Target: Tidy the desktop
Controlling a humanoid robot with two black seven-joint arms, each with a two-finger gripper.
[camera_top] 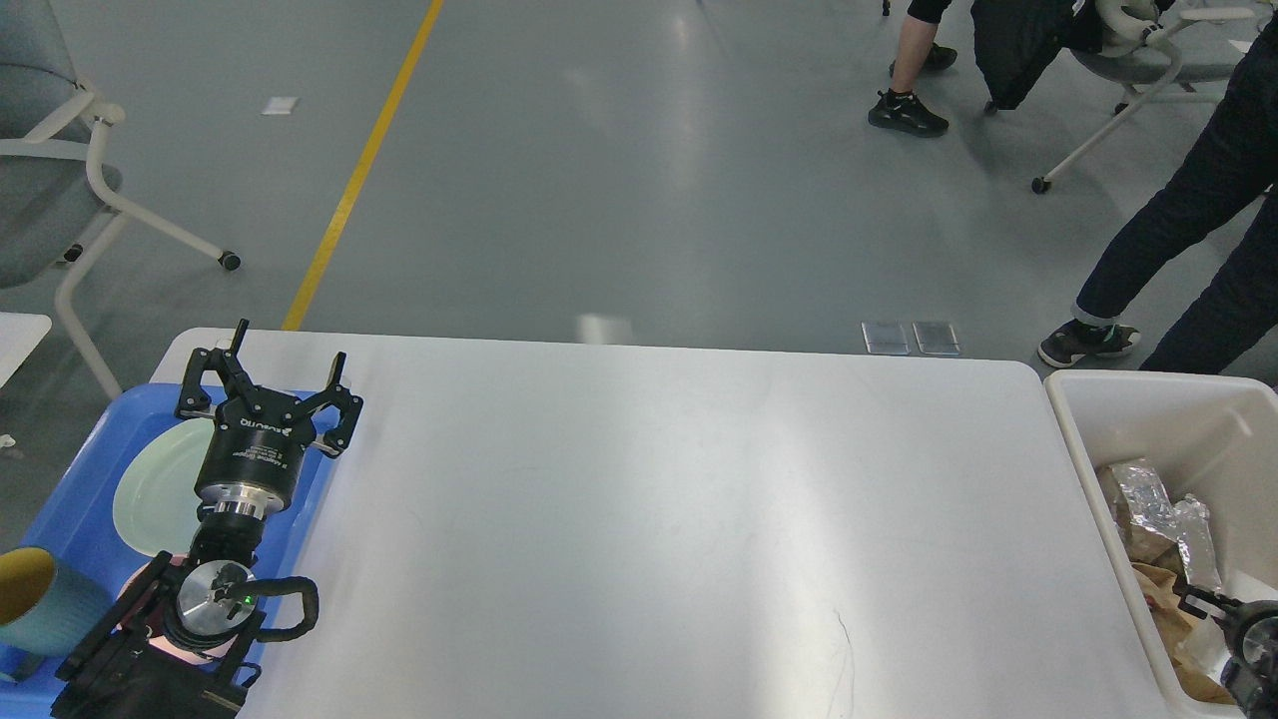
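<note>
The desktop (649, 519) is a large white tabletop with rounded corners, and its surface is bare. My left gripper (290, 350) is open and empty, hovering over the table's left end at the edge of a blue tray (70, 469). My right gripper (1223, 624) shows only as a small dark part low in the off-white bin (1083, 469) at the bottom right. Its fingers cannot be told apart, and something white lies right beside it.
The blue tray holds a pale green plate (150, 489) and a teal cup with a yellow inside (40, 599). The bin holds crumpled foil (1148, 504) and brown paper (1163, 589). A person's legs (1178, 230) stand behind the bin. Office chairs (60, 180) stand on the floor.
</note>
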